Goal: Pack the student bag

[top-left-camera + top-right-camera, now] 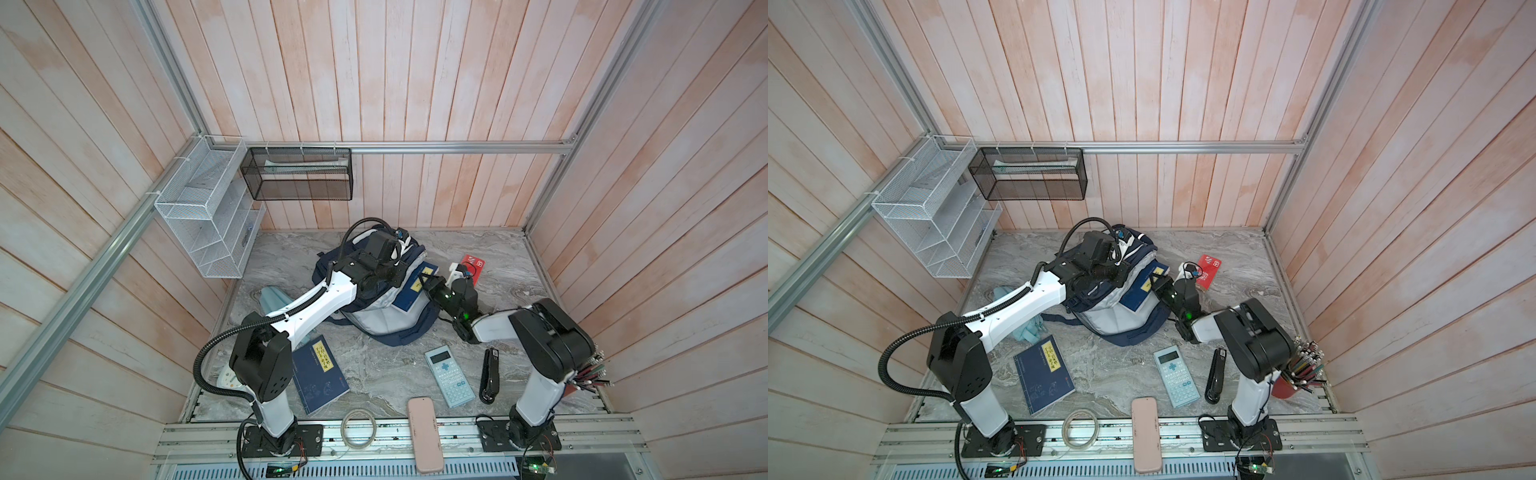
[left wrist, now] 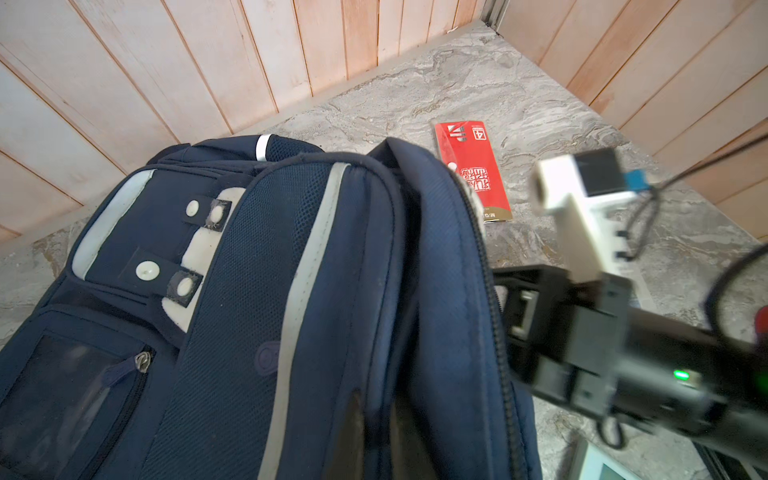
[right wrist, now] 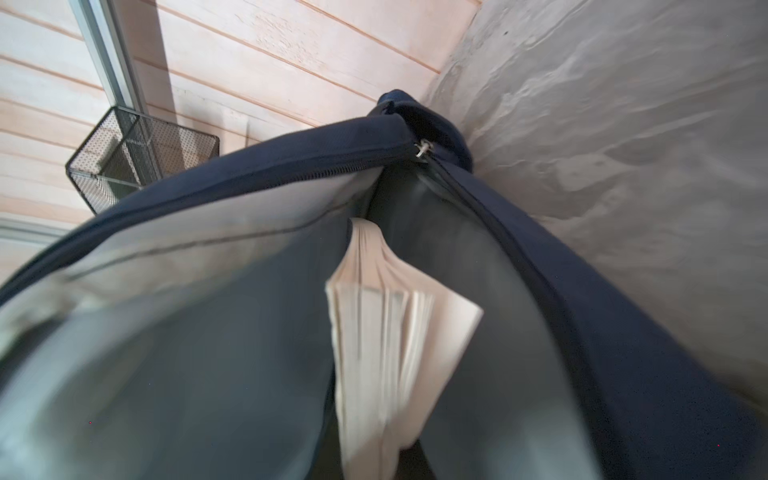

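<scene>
The student bag [image 1: 388, 322] lies in the middle of the table [image 1: 374, 370], a book [image 1: 411, 293] partly in it. A second book [image 1: 320, 376] lies front left; calculator [image 1: 449, 376] and stapler [image 1: 489, 376] side by side front right.

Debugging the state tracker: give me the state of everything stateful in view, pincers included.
student bag: main compartment unzipped, gaping
left pincer: shut on student bag's upper flap
right pincer: shut on blue book
blue book: partly inside student bag
second blue book: closed, flat on table
calculator: face up
stapler: closed
pink case: closed
pencil cup: upright, full of pencils
</scene>
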Robot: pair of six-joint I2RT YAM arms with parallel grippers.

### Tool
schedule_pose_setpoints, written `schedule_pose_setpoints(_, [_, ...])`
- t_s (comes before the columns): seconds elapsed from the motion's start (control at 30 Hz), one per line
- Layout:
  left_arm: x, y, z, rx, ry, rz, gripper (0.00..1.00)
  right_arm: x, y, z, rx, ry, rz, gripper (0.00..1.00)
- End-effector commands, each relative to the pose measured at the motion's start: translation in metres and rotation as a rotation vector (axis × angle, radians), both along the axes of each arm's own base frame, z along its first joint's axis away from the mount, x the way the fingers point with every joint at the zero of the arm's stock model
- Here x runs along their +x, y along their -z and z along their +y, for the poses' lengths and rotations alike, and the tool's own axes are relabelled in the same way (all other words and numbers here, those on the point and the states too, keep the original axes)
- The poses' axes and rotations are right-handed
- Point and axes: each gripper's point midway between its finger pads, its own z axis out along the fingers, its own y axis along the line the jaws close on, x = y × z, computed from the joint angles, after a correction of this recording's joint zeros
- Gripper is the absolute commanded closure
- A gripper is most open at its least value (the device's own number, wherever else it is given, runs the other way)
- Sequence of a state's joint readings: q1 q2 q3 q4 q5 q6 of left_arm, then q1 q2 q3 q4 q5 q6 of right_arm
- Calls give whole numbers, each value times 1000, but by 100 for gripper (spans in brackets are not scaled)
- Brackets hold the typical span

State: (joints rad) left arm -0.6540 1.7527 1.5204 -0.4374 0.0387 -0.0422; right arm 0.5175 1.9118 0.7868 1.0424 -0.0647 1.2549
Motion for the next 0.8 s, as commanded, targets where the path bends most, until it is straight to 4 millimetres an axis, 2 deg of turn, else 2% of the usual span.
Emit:
schedule_pose_setpoints(0.0, [2,-72,-3,-130,7,-141,100,33,-20,32,93,69,-81,100])
schedule_pose_setpoints(0.1, [0,-80,-1,-150,15,-148,100,56,-14,60,111,91,-75,100])
schedule_pose_setpoints(0.23, [-3,-78,0,-163,26,-138,100,67,1,79,112,97,-46,99])
schedule_pose_setpoints(0.27, [-1,-76,2,-164,17,-135,100,67,5,82,107,86,-43,91])
schedule_pose_setpoints(0.33, [3,-67,6,-171,11,-125,100,62,9,82,93,60,-44,55])
schedule_pose_setpoints(0.37, [5,-62,8,-194,-8,-101,100,58,9,81,75,33,-54,43])
schedule_pose_setpoints(0.43, [11,-54,14,-224,-37,-83,100,50,10,76,-23,0,-68,34])
schedule_pose_setpoints(0.47, [14,-51,16,-239,-45,-76,100,47,12,71,-90,-8,-49,33])
schedule_pose_setpoints(0.63, [32,-26,23,-238,-91,-38,100,16,18,40,-241,-132,14,30])
schedule_pose_setpoints(0.7, [35,-18,19,-244,-92,-23,100,-2,21,17,-303,-141,41,30])
schedule_pose_setpoints(0.77, [36,-11,15,-256,-85,-5,100,-20,21,4,-364,-180,46,31])
